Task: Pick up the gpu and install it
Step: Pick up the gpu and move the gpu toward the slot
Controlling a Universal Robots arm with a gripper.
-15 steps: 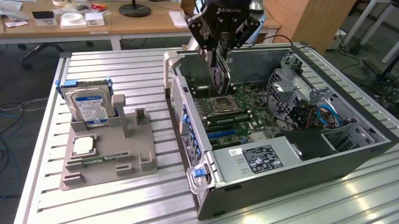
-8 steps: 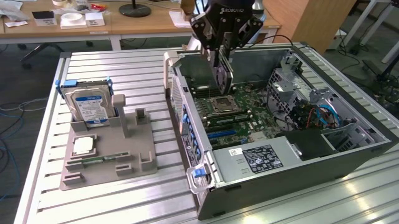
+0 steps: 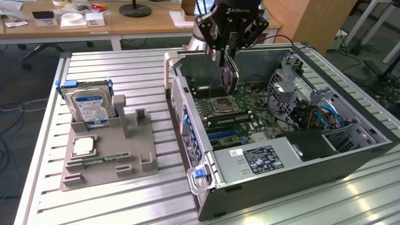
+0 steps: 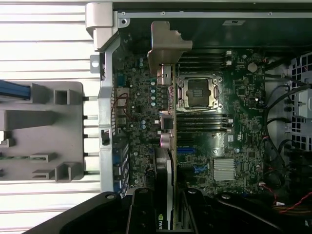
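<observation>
You have a slatted aluminium surface (image 3: 125,65) carrying the whole set-up. On the exterior view's right lies the open computer case (image 3: 293,173), side panel off, with the motherboard (image 3: 250,112) exposed inside it. On the exterior view's left, near the case but apart from it, sits a grey parts holder (image 3: 125,154).

Your gripper (image 3: 230,49) hangs over the far part of the open case, pointing down. It is closed on the gpu (image 3: 229,77), gripping the card by its upper edge. The card stands on edge, upright, over the motherboard, just beyond the empty processor socket (image 3: 224,105) in the exterior view. Whether its lower edge touches the board cannot be told.

In the wrist view the gpu (image 4: 165,170) is seen edge-on between the dark fingers (image 4: 141,209) of the gripper (image 4: 165,214), with its black cooler face and green board edge visible. Its silver end bracket (image 4: 165,46) points toward the case wall, and the socket (image 4: 199,92) lies just beside the card.

In the holder, a silver hard drive (image 3: 87,108) with a blue-white label stands upright at the far end. A square processor (image 3: 84,146) lies flat nearer to you, and a narrow green memory stick (image 3: 93,161) rests in a slot just near of it.
</observation>
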